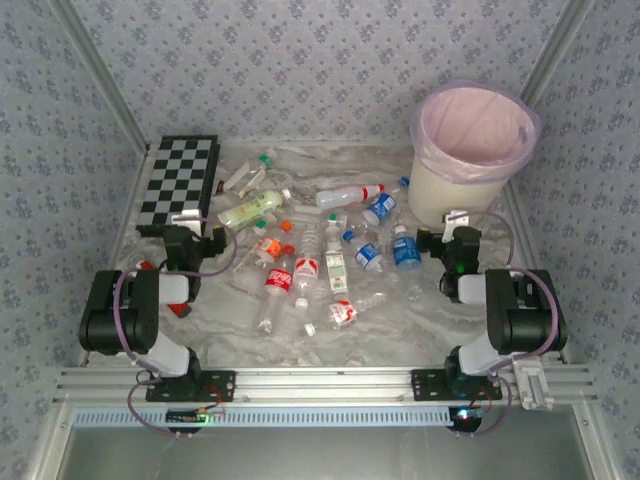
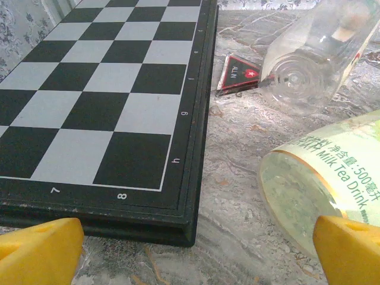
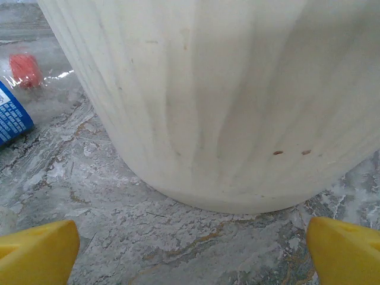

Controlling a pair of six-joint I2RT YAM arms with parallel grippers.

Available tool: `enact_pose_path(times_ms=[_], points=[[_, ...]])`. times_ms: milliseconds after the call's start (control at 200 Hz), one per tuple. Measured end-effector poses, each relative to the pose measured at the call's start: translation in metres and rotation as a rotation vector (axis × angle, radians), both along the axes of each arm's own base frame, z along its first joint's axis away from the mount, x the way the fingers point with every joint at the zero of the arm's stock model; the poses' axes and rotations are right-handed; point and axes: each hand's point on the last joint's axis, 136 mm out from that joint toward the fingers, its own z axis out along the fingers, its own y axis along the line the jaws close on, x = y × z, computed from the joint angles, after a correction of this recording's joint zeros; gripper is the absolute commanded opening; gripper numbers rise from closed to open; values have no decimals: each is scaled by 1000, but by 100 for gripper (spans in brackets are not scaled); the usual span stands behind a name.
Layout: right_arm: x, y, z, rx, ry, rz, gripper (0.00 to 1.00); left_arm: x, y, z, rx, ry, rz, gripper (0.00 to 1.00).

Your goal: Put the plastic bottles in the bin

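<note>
Left claw (image 2: pixel 196 252) is hanging wide open and grasping nothing, low over the worktop (image 2: pixel 237 148) by the corner of the chequered board (image 2: pixel 101 89). A milk tea bottle (image 2: pixel 320 178) is lying just beside one yellow fingertip (image 2: pixel 350 249). Right claw (image 3: pixel 190 249) is gaping empty too, nose-up against the bin (image 3: pixel 225 101) wall. The plastic bottles (image 1: pixel 320 255) are lying scattered mid-worktop, and the bin's looking empty. I'd be aiming left at that bottle, straddling its body crosswise rather than the rounded base.
</note>
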Motion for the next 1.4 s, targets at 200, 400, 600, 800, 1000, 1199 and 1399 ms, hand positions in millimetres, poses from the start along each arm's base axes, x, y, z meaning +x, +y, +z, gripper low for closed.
enact_pose_path(times_ms=[200,400,600,800,1000,1199,1399], points=[[0,0,0,0,0,0,100,0,0,0,0,0,0,99],[0,0,0,0,0,0,100,0,0,0,0,0,0,99],[0,0,0,0,0,0,100,0,0,0,0,0,0,99],[0,0,0,0,0,0,100,0,0,0,0,0,0,99],[0,0,0,2,0,3,100,0,0,0,-1,0,-1,99],[0,-1,0,3,0,0,100,0,1,0,-6,2,-5,99],[1,1,14,-43,38,-43,100,8,1,16,6,72,9,99]])
